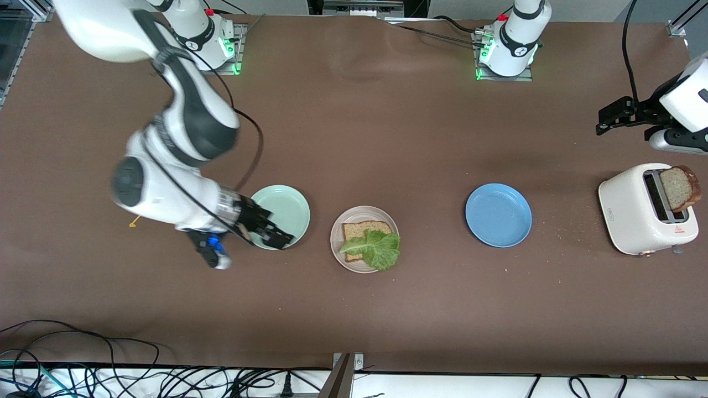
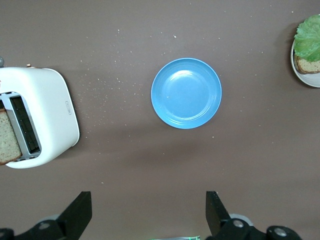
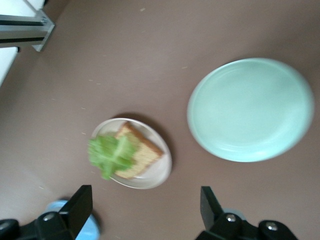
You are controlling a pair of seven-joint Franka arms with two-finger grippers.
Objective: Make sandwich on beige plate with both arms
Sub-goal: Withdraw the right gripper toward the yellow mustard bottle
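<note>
The right arm reaches down from the top edge of the frame, at its own end of the counter. The right gripper hangs well above the counter near the rim of the mint green plate. In the right wrist view its fingers stand wide apart with nothing between them, so the right gripper is released and empty, and the mint green plate below it is bare.

Just beside that plate, toward the left arm's end and in the middle of the frame, sits the beige plate. On it lies one bread slice. A ruffled lettuce leaf covers the slice's corner nearest the front camera and hangs over the plate's rim. No top slice is on it.

Next along the row is the blue plate, well apart from the beige one.

At the left arm's end stands a white toaster, with a second slice of bread sticking up out of a slot. The left gripper hovers above the counter near the toaster, higher in the frame. The left wrist view shows its fingers spread and holding nothing, with the left gripper looking down on the blue plate and the toaster.
</note>
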